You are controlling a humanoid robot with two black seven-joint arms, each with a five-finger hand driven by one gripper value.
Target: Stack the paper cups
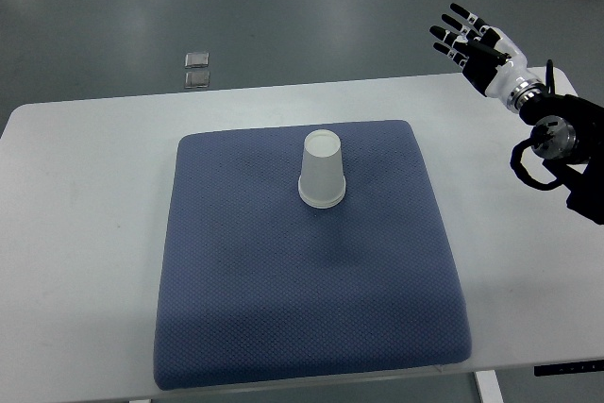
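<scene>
Blue mat [283, 309] on white table [85, 233]; inverted paper cup [323, 170] mid-mat; right hand [475, 47] raised well apart, fingers [460, 12] spread, empty.

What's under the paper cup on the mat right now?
The paper cup stands upside down on the blue mat, rim down. Its wall hides whatever is inside or nested beneath.
</scene>
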